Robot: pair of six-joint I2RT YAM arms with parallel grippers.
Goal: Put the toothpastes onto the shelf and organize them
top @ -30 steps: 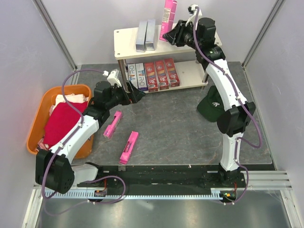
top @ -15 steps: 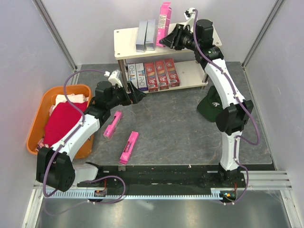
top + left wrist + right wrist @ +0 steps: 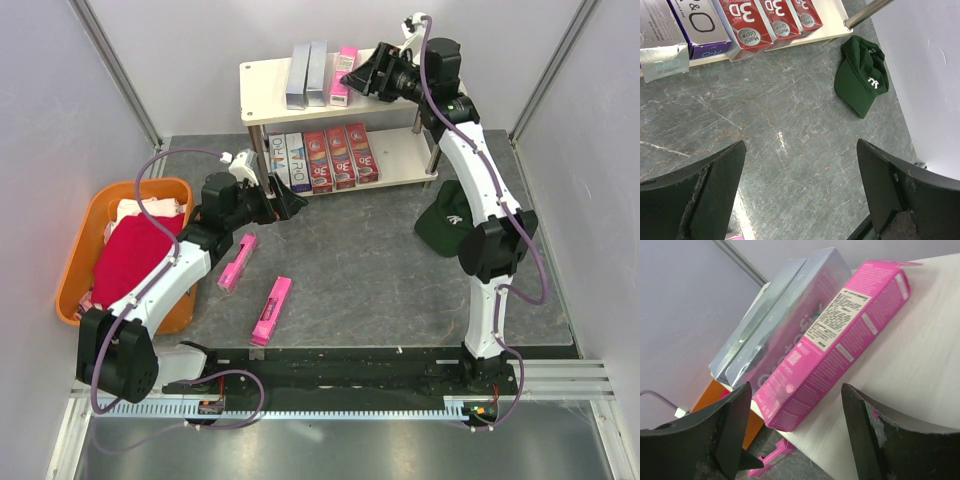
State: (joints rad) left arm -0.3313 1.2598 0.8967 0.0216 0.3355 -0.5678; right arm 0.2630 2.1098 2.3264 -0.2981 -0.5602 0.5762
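The shelf [image 3: 268, 100] stands at the back of the table. On its top board [image 3: 910, 375] a pink toothpaste box [image 3: 343, 74] [image 3: 840, 335] lies flat beside two silver-grey boxes [image 3: 308, 74] [image 3: 775, 320]. My right gripper [image 3: 360, 72] [image 3: 796, 389] is open just to the right of the pink box, with both fingers clear of it. The lower tier holds navy/white boxes [image 3: 287, 160] [image 3: 705, 25] and red "3D" boxes [image 3: 340, 157] [image 3: 772, 20]. Two more pink boxes [image 3: 237, 261] [image 3: 272, 310] lie on the table. My left gripper [image 3: 285, 203] [image 3: 801, 145] hangs open and empty above the table, in front of the lower tier.
An orange basket [image 3: 75, 270] holding a red cloth [image 3: 130, 255] sits at the left by my left arm. A dark green cap [image 3: 447, 222] [image 3: 862, 80] lies on the table to the right of the shelf. Chrome shelf legs [image 3: 865, 12] stand at the corners.
The pink box, held upright in my right gripper before, has come down flat onto the top board. The right gripper has opened and let it go. My left arm has not moved.
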